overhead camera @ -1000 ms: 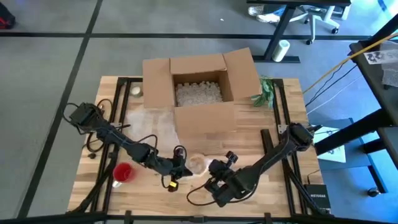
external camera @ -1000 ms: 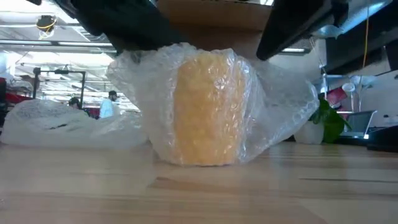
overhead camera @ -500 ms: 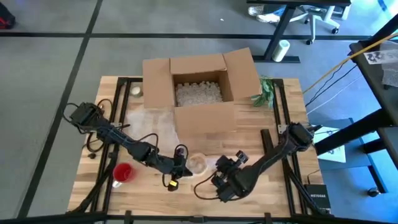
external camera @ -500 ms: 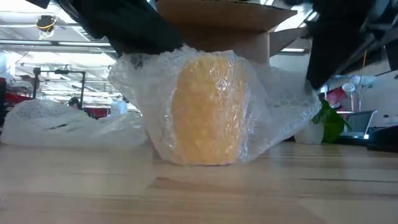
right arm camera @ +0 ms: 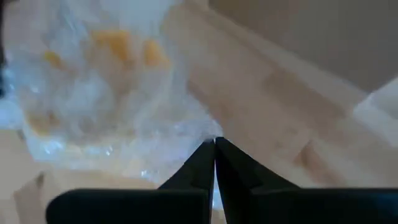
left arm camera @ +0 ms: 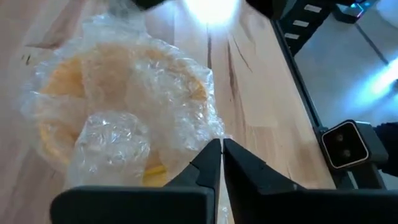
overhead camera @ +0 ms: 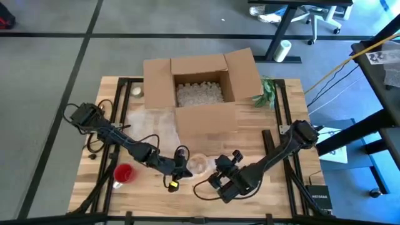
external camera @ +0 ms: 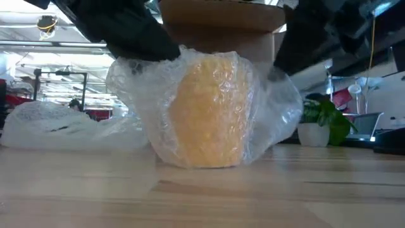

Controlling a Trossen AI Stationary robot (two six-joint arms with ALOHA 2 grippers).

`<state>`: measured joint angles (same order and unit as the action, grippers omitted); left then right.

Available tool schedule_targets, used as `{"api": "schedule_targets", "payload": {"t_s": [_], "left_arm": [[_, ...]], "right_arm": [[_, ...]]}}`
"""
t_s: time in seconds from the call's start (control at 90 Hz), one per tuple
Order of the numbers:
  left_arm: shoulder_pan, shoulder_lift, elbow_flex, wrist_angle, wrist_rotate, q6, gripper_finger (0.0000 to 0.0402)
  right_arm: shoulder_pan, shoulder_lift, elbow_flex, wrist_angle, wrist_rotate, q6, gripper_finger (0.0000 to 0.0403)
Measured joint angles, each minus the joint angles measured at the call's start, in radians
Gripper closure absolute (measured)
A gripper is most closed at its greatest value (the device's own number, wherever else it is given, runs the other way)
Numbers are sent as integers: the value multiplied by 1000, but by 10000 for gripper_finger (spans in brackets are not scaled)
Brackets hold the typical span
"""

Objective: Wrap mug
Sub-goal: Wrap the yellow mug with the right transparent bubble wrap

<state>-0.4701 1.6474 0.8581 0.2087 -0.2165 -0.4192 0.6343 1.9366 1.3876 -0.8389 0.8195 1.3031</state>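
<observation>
Overhead, the wooden surface fills the middle of the frame on a grey floor, with an open cardboard box of white packing fill at its upper centre, a small green plant just right of the box, and a red cup at lower left. Office chairs and desk legs stand along the upper right edge. In the low view the room behind shows ceiling lights and, at far left, distant people.

The yellow mug stands upright in the lower centre of the surface, loosely covered in bubble wrap. Compared with half a second ago, the wrap on the right of the low view sits tucked closer to the mug, and the right arm has shifted leftward toward it.

The left arm reaches from the left edge down to the mug, its left gripper with jaws pressed together on the wrap's edge. The right arm bends in from the right edge, its right gripper low beside the mug, jaws likewise pinched on the wrap.
</observation>
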Motion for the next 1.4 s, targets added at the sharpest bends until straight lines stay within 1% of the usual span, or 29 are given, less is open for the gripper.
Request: {"api": "schedule_targets", "payload": {"t_s": [0.167, 0.278, 0.456, 0.567, 0.678, 0.789, 1.0, 1.089, 1.2, 1.333, 1.4], "left_arm": [[11, 0, 0, -10, 6, -1, 402], [19, 0, 0, -11, 16, -1, 402], [21, 0, 0, -12, 19, -1, 402], [21, 0, 0, -12, 20, -1, 402], [21, 0, 0, -11, 20, -1, 402], [21, 0, 0, -10, 21, 8, 402], [37, -3, 0, -3, 35, 23, 401], [42, -8, 0, 11, 36, 24, 401], [36, -39, 0, 5, 22, 28, 402], [1, -128, 0, -20, 4, 39, 402], [-29, -178, 0, -58, -26, 42, 402]], "right_arm": [[-7, -2, 0, 46, 31, -60, 403], [-15, -2, 0, 120, 33, -139, 403], [-59, -2, 0, 242, -34, -285, 403], [-102, -3, 0, 337, -128, -396, 403], [-152, -4, 0, 384, -249, -450, 403], [-186, -5, 0, 436, -344, -501, 403], [-248, -5, 20, 439, -589, -539, 403], [-267, -5, 21, 439, -640, -549, 403], [-277, -5, 22, 439, -664, -555, 403], [-289, -5, 23, 436, -692, -572, 403], [-290, -5, 23, 436, -697, -577, 403]]}}
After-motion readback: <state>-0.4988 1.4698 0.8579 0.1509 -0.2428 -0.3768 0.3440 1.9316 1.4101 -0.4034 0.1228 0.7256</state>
